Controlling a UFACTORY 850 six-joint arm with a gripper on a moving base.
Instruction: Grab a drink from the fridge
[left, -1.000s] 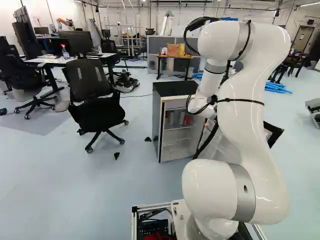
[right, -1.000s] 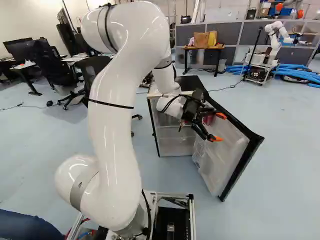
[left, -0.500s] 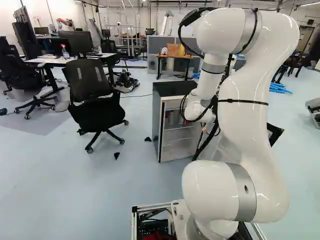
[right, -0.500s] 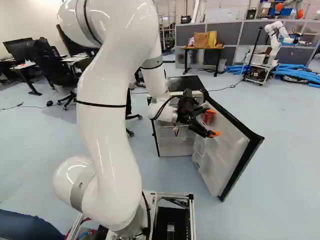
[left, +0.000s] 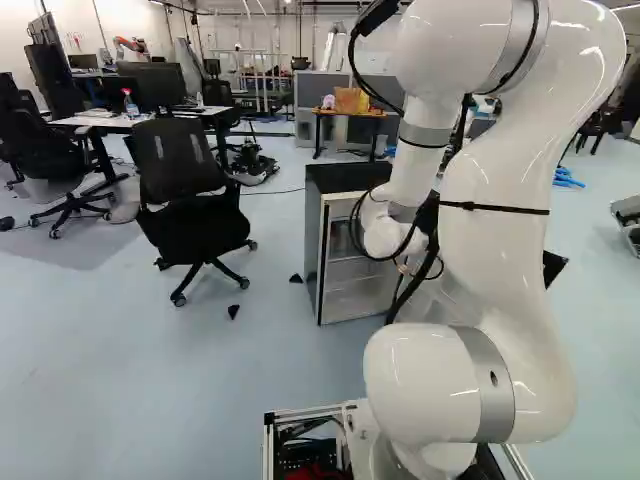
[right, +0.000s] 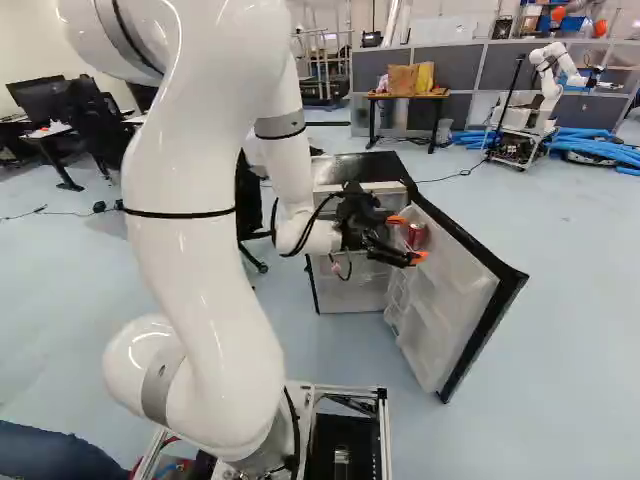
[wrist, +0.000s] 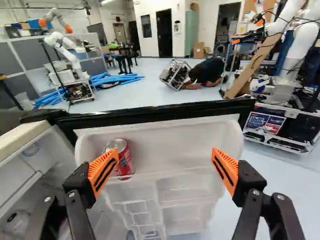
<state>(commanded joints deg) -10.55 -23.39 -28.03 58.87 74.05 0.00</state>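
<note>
Standing beside the fingers (wrist: 227, 167), the small fridge (right: 352, 168) has its door (right: 450, 310) swung out ahead of them, presumably so they can reach its inner side. Along the door's top, a deep white bin (wrist: 172, 145) spans the space in front of both fingers, its walls likely there to stop drinks from toppling out. The fingers are spread wide with nothing gripped, probably to leave room around a drink. The red can (wrist: 126, 167) sits in that bin, close by the finger nearer the fridge body, so centring the gap on it seems needed before closing.
</note>
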